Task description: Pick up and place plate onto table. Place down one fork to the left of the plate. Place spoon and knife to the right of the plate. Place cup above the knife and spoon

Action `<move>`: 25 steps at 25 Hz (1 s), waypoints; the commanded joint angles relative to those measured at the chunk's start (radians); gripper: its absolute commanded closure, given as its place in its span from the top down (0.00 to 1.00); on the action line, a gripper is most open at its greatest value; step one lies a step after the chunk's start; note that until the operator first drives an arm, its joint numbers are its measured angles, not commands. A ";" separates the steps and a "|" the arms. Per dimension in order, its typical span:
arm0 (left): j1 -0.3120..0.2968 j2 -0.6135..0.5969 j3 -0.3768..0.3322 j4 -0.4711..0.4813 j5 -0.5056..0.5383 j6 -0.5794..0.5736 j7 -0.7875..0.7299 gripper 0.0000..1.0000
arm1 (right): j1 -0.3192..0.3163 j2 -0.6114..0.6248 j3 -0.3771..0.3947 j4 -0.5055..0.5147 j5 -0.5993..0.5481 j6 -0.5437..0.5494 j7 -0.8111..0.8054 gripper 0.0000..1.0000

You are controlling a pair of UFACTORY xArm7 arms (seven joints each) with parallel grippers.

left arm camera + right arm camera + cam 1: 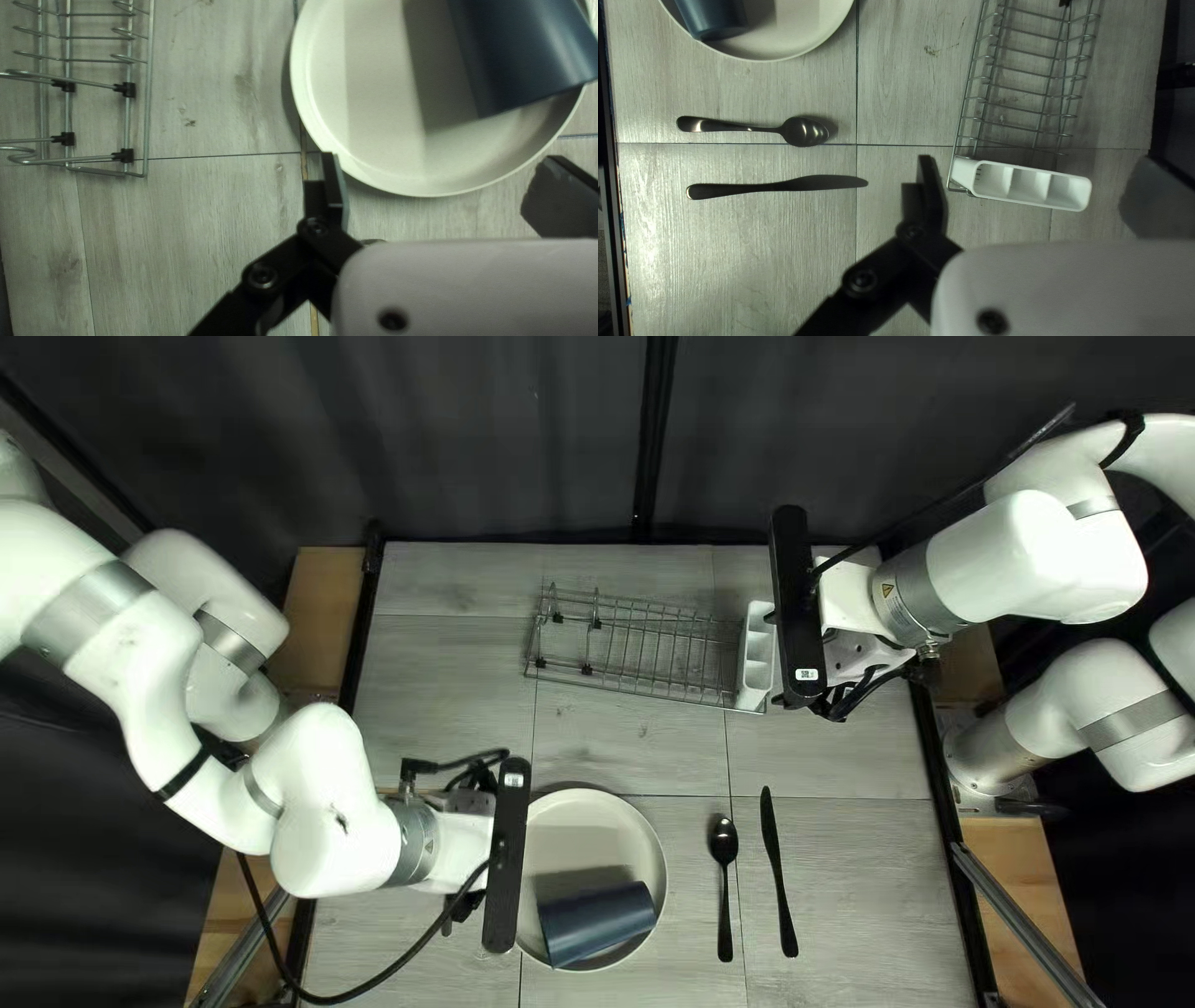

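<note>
Plate [591, 834] is lying flat on the table [423, 672] at the lower middle of the top left view. Dark blue cup [598, 924] is resting on its side on the plate, over the part nearer the table's near edge. Spoon [725, 843] is lying right of the plate, bowl pointing toward the far edge. Knife [777, 871] is lying just right of the spoon, roughly alongside, handle pointing toward the near edge.

Left gripper [504, 871] is hovering by the plate's left side. In its wrist view, left gripper [441, 171] is standing released: fingers spreading wide, gripping nothing. Plate rim is showing ahead of it, one finger overlapping the rim in view; can't tell if they're touching.

Right gripper [797, 610] is hovering near the right end of the wire rack [635, 647]. In its wrist view, right gripper [1036, 165] is also standing released, fingers well apart, gripping nothing. White holder [996, 180] with three compartments is sitting at the rack's right end in the top left view. Rack is standing beyond the plate, nearer the dark curtain [498, 436], which is hanging behind the far edge.
</note>
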 commanded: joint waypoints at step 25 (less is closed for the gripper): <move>-0.029 0.449 -0.061 0.174 0.552 -0.112 -0.269 1.00 | 0.000 0.000 0.000 0.000 0.000 0.000 0.000 1.00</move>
